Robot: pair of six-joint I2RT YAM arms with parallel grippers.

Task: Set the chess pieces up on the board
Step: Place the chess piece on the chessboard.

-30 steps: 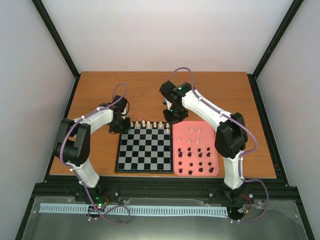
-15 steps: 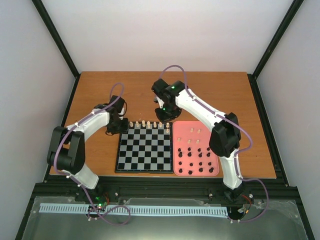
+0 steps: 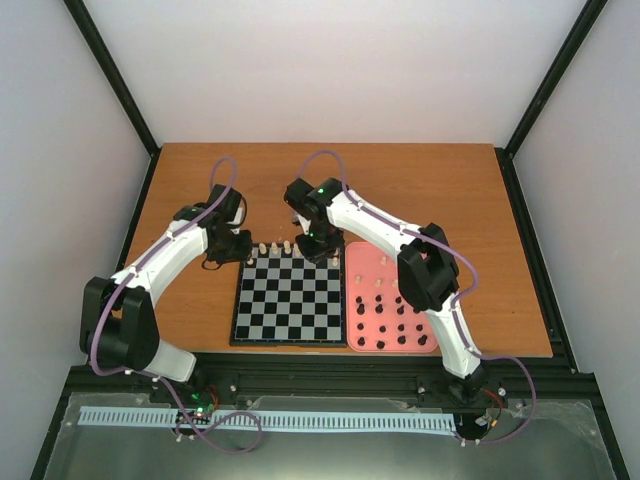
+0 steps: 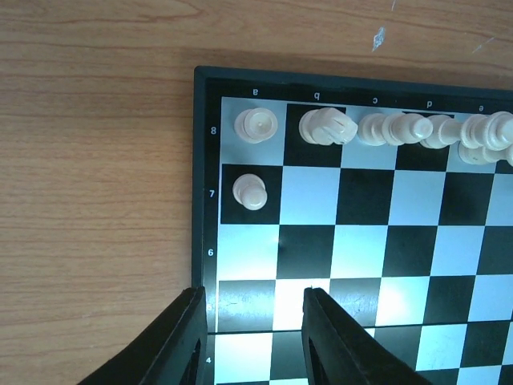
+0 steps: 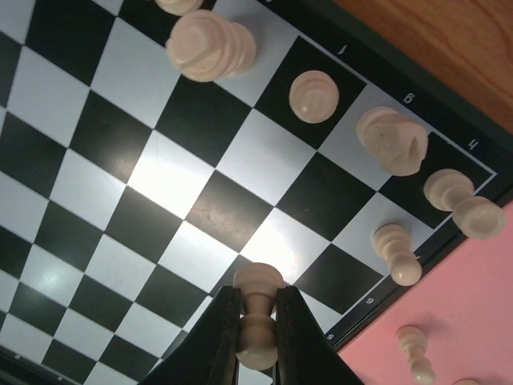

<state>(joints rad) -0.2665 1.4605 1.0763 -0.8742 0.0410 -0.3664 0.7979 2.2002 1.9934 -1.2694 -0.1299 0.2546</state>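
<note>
The left end effector [image 4: 252, 317] hangs above the board [image 3: 290, 310], over its far-left corner area. Its two fingers [image 4: 186, 341] stand apart with nothing between them. They frame the squares near the board's left border, a few ranks in front of the far rank.

The board lies flat on the table [image 3: 430, 190], its right edge just beside the pink tray [image 5: 473, 297].

In the left wrist view, a row of cream pieces [image 4: 385, 128] stands along the far rank, starting with a rook [image 4: 256, 124] in the corner square and a knight [image 4: 327, 126] next to it. A single pawn [image 4: 249, 192] stands on the square directly in front of the rook. The pieces further right in that row overlap in this view and cannot be told apart.

The right end effector [image 5: 258, 321] hangs over the right part of the board. Its fingers are clamped on an upright cream pawn [image 5: 258, 309], one on each side of the stem. The pawn's base is clear of the board.

On the pink tray, black pieces [image 3: 400, 327] sit in rows, and a cream piece [image 5: 413, 349] rests near the tray's board-side edge.
</note>
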